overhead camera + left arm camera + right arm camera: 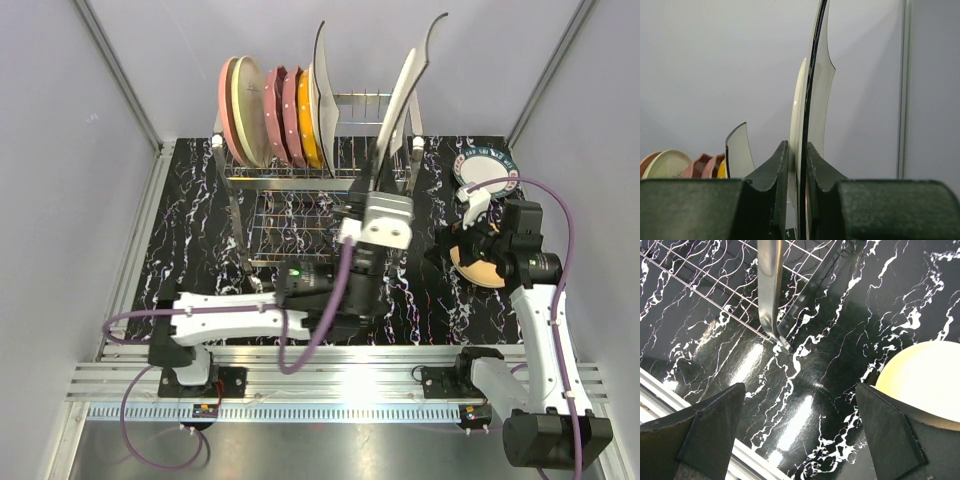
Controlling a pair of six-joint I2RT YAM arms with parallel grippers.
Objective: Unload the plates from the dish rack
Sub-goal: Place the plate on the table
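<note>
The dish rack (292,214) stands at the back of the table. On its left side a row of plates stands upright: pink (230,105), cream (250,105), maroon (276,115), orange (311,128) and a squarish white one (322,85). My left gripper (373,186) (797,148) is shut on the lower edge of a tall squarish white plate (403,95) (819,90) on the rack's right side. My right gripper (466,232) (800,390) hangs open over the table with nothing between its fingers, next to a tan plate (482,268) (925,380) lying flat.
A white plate with a teal patterned rim (486,166) lies flat at the back right, behind the tan one. The rack's metal leg (770,290) is just ahead of the right gripper. The table is black marble-patterned (200,220), with grey walls on three sides.
</note>
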